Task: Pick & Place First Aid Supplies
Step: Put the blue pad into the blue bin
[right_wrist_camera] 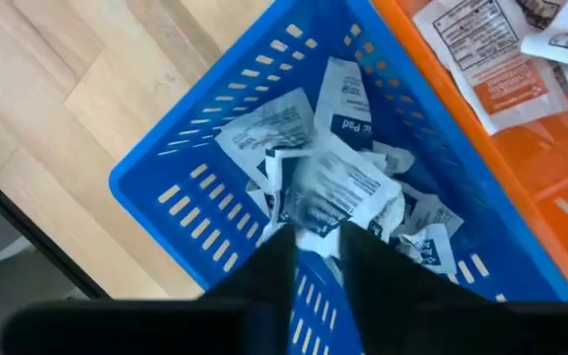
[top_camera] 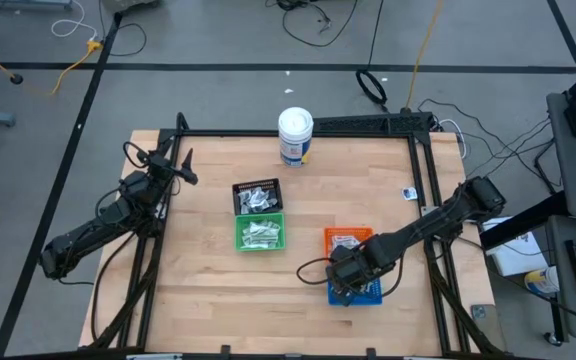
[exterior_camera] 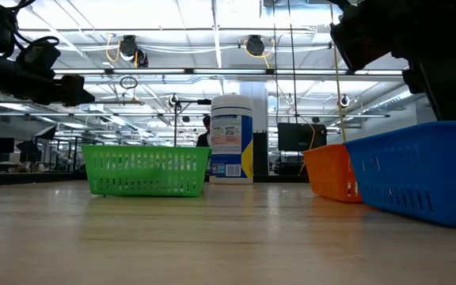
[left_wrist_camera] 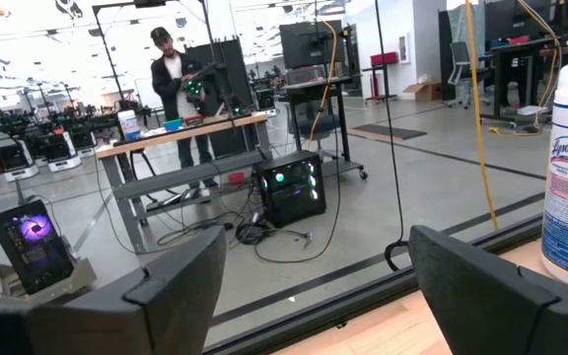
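Left end effector [top_camera: 186, 166] waits raised at the tabletop's [top_camera: 198, 290] left edge, fingers spread wide and empty. Centre, black [top_camera: 256, 195] and green [top_camera: 260, 232] slotted plastic baskets hold crinkly flat packets. Rightward, the right end effector [right_wrist_camera: 316, 237] hovers over the blue basket [right_wrist_camera: 205, 177], fingers parted only slightly around a wrinkled white packet [right_wrist_camera: 338, 187]. Risk: thin foil could cling to a finger instead of dropping.
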Robot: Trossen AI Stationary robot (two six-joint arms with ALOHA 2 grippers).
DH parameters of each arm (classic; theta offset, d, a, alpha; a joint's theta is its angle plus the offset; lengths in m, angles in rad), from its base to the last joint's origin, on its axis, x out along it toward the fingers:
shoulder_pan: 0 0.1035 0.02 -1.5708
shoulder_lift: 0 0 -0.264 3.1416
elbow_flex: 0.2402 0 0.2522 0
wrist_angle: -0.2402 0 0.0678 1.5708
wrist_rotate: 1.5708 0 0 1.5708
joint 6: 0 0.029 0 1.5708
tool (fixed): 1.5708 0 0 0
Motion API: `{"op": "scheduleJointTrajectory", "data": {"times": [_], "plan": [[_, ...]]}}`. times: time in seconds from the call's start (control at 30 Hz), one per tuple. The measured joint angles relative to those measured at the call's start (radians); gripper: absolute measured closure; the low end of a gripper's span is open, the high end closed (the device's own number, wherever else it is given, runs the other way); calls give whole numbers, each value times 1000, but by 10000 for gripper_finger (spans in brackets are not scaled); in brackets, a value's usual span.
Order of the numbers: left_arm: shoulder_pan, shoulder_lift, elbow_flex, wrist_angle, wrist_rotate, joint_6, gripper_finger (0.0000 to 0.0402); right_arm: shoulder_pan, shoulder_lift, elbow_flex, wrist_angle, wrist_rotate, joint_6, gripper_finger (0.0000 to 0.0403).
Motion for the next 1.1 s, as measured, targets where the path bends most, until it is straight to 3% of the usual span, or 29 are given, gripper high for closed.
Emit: {"op": "scheduleJointTrajectory", "data": {"times": [0.27,0.47,0.6,0.87,1.1], "plan": [[0,0,0,0,0,0,95,-36,-36,0,-16,5,-122,191],[0,0,0,0,0,0,90,-137,-80,0,-35,-41,-368,128],[0,0,0,0,0,0,81,-236,-94,0,-68,-99,-571,113],[0,0,0,0,0,0,76,-471,-96,0,-133,-98,-902,121],[0,0,0,0,0,0,91,-694,-96,0,-139,-83,-884,124]]}}
